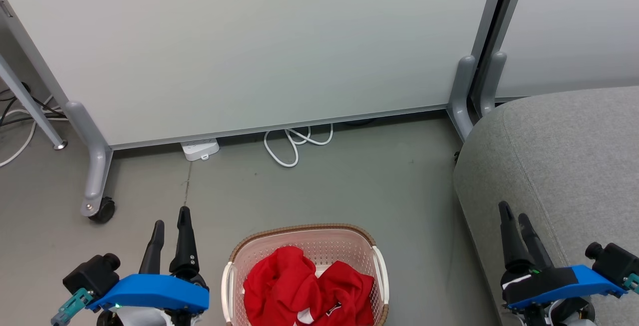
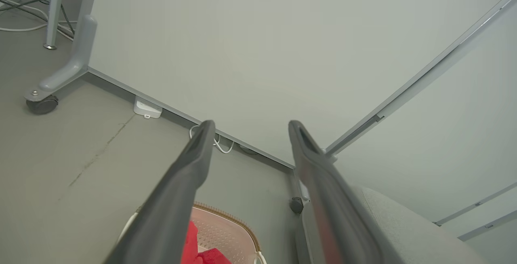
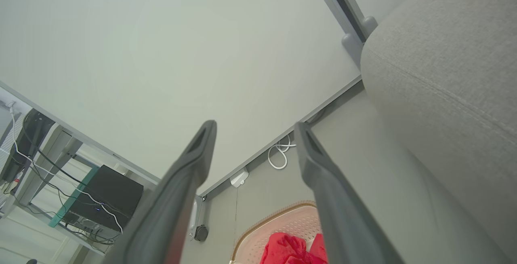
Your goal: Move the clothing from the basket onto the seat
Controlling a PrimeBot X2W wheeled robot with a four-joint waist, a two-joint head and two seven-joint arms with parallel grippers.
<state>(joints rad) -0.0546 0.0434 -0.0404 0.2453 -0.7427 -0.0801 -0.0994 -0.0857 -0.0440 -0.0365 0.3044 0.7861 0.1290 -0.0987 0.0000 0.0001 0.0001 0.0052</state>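
Grey floor (image 1: 349, 186) fills the middle of the head view, backed across the top by a pale partition panel (image 1: 274, 41) on grey legs, one ending in a black caster (image 1: 102, 210) at the left. At the panel's lower edge lie a white power strip (image 1: 200, 148) and a looped white cable (image 1: 297, 144). The cream basket (image 1: 299, 228) with its brown woven rim stands on the floor at bottom centre, cut off by the frame's lower edge. The red clothing (image 1: 299, 286) lies crumpled inside it, showing a bit of white trim and a small dark mark near the bottom. The light-grey sofa (image 1: 564, 156) takes up the right side, its rounded corner near the basket but apart from it, with nothing red on its visible part. The left gripper (image 1: 171, 218) hangs at the lower left, beside the basket, its two dark fingers spread and holding nothing. The right gripper (image 1: 512, 212) sits at the lower right in front of the sofa, fingers likewise parted and empty, as its wrist view shows clearly.
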